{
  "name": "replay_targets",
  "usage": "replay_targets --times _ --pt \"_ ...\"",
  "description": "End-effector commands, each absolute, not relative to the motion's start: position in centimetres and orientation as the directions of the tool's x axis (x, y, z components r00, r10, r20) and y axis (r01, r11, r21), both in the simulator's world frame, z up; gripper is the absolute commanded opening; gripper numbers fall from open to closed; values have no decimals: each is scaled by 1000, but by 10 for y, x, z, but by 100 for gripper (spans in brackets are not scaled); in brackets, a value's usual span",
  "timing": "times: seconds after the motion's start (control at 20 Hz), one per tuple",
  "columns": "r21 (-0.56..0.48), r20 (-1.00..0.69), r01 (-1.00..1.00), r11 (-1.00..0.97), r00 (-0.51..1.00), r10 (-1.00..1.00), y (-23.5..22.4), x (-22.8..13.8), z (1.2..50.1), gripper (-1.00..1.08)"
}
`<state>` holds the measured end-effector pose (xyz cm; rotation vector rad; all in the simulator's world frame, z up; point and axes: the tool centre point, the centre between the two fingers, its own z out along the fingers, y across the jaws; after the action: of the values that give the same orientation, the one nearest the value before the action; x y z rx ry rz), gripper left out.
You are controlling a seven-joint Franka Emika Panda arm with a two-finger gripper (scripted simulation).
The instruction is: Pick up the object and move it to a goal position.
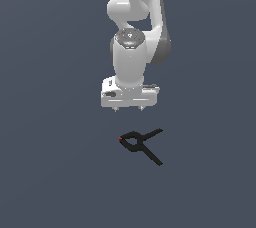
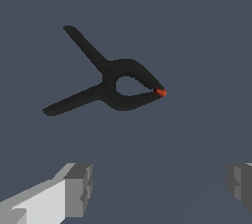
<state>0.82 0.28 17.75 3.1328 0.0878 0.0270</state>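
The small black spring clamp (image 1: 141, 144) lies flat on the dark grey surface, with its tiny red-orange tip (image 1: 120, 138) toward the exterior view's left and its two thin handles spreading toward the right. My gripper (image 1: 128, 108) hangs above and behind it, pointing down, apart from it. In the wrist view the clamp (image 2: 114, 84) shows whole with its red-orange tip (image 2: 160, 92), ahead of my gripper (image 2: 160, 188). The two grey fingertips (image 2: 78, 188) stand wide apart with nothing between them, so the gripper is open and empty.
The plain dark grey floor (image 1: 50, 172) spreads in all directions. The white arm (image 1: 135, 17) rises behind the gripper.
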Motion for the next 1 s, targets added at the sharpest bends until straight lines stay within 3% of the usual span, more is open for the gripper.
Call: replay_targets --times 0.0,0.95 --pt "8 17 56 -998 998 56 3 8 177 28" --pt "23 41 150 -988 988 151 16 31 169 28"
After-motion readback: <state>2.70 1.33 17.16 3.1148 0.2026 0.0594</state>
